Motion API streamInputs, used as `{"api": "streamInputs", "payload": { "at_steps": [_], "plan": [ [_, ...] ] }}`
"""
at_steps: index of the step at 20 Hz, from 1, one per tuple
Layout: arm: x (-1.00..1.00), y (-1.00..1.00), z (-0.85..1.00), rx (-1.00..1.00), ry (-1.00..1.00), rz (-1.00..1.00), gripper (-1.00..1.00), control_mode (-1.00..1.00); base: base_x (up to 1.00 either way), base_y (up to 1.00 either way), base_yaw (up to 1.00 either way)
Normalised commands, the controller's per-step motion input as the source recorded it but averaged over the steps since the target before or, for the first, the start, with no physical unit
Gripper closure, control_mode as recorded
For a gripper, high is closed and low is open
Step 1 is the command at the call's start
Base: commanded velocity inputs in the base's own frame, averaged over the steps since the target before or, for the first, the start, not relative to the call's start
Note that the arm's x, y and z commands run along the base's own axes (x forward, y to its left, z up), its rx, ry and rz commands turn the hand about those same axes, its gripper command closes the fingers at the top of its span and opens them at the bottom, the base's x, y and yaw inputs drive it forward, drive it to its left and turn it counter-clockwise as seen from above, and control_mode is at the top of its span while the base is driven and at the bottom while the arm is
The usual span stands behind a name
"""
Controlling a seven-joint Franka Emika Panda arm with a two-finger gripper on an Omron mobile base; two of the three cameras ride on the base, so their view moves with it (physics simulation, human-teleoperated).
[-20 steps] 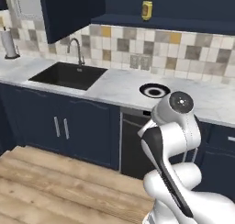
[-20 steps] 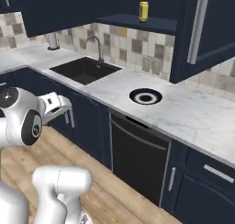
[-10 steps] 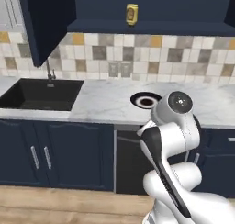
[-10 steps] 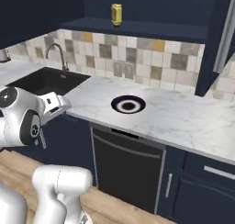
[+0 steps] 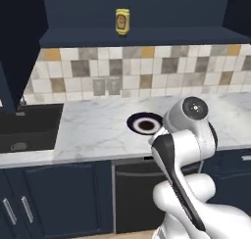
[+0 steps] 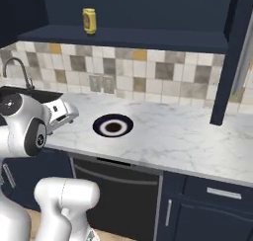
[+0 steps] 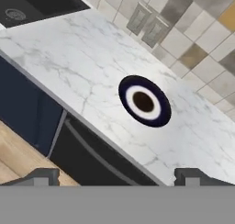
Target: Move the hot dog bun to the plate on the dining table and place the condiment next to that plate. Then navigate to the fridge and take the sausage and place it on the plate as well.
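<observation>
Condiment (image 5: 122, 21) first: your yellow squeeze bottle stands upside down on the dark navy shelf (image 5: 137, 37) above the tiled backsplash (image 5: 147, 71), its long axis vertical and its cap end down, with the orange-red label turned toward the cameras. From the right base camera you see it (image 6: 89, 20) toward the left end of that shelf (image 6: 148, 37), well above the marble counter (image 6: 188, 136) and well apart from the arm.

Your claw (image 7: 117, 175) stands wide open. Its two dark fingertips (image 7: 43, 176) sit far apart at the bottom of the hand camera, with nothing between them and nothing touching them. It hangs in front of the counter edge, over the dark dishwasher front (image 7: 92, 159) and the wood floor (image 7: 18, 159), looking down across the counter top. In the right base camera you find the hand (image 6: 62, 114) held out from the arm near the counter's front edge, beside the sink (image 6: 20, 94).

On the counter lies a navy-rimmed plate (image 5: 145, 124) with a white ring and a dark centre. It sits flat, just ahead of the claw and below the bottle's shelf, a little to the bottle's right.
</observation>
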Motion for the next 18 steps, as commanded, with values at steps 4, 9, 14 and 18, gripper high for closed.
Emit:
{"api": "streamInputs", "payload": {
  "at_steps": [4,9,14,18],
  "plan": [
    [0.0,0.0,0.0,0.0,0.0,0.0,-1.0,1.0,0.62,0.53,-0.32],
    [0.0,0.0,0.0,0.0,0.0,0.0,-1.0,1.0,0.68,0.56,-0.31],
    [0.09,0.0,0.0,0.01,-0.07,0.0,-1.0,-1.0,0.33,0.25,-0.14],
    [0.06,-0.06,0.18,0.02,-0.15,0.0,-1.0,-1.0,0.0,0.0,0.0]
  ]
}}
